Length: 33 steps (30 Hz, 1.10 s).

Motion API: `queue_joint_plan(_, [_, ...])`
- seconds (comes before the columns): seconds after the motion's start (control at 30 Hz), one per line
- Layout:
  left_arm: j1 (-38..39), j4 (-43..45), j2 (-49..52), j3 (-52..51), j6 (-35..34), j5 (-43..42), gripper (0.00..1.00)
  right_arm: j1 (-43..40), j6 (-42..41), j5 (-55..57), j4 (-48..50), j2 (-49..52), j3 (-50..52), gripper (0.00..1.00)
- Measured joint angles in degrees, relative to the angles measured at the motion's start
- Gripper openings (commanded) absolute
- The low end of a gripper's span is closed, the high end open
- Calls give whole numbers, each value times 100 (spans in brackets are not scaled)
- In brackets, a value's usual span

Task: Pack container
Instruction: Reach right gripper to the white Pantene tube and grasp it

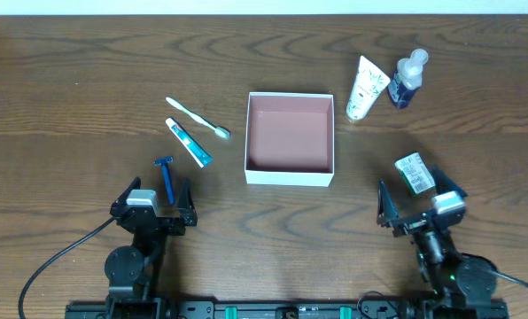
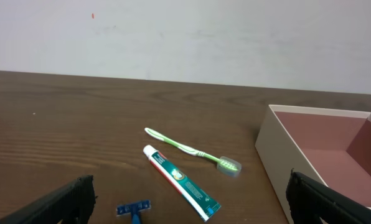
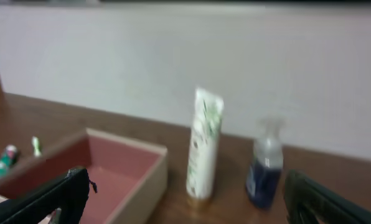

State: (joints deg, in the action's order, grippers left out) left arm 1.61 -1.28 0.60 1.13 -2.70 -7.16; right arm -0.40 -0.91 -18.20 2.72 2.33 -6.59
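Note:
The container (image 1: 289, 178) is a shallow square white box with a reddish-brown floor, empty, at the table's middle. It also shows in the left wrist view (image 2: 269, 149) and the right wrist view (image 3: 149, 177). Left of it lie a green toothbrush (image 1: 198, 118), a toothpaste tube (image 1: 189, 143) and a blue razor (image 1: 166, 175). Right of it are a white tube (image 1: 367, 87), a blue bottle (image 1: 407, 78) and a small green-white packet (image 1: 415, 173). My left gripper (image 1: 155, 198) is open and empty, the razor just ahead of it. My right gripper (image 1: 418, 202) is open and empty, the packet just ahead of it.
The left wrist view shows the toothbrush (image 2: 188, 149), the toothpaste tube (image 2: 179, 180) and the razor head (image 2: 134, 208) ahead of the fingers. The right wrist view is blurred and shows the white tube (image 3: 204, 146) and the bottle (image 3: 264, 168) upright. A pale wall stands behind the table.

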Motion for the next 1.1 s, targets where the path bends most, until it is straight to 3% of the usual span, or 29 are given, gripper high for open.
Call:
queue_joint_plan(0.17, [0,0,2,0,0,2,98,0,267,-354,-442,831,-1423,99])
queue_joint_plan(0.27, [0,-2,4,0,0,0,98,2,472,-546,-1257,1722,-2577,99])
queue_joint_plan(0.5, [0,-4,4,2,-2,2,98,4,769,-778,-4524,4503,-5987,99])
queue_joint_plan(0.6, [0,-7,4,2,-2,0,98,4,887,-909,-5147,5545,-7141,99])
queue_joint_plan(0.73, [0,-7,4,2,-2,0,98,4,1075,-970,-4994,6382,-7667,99])
queue_joint_plan(1.1, [0,-7,4,2,0,0,98,4,1414,-885,-3952,8373,-7707,99])
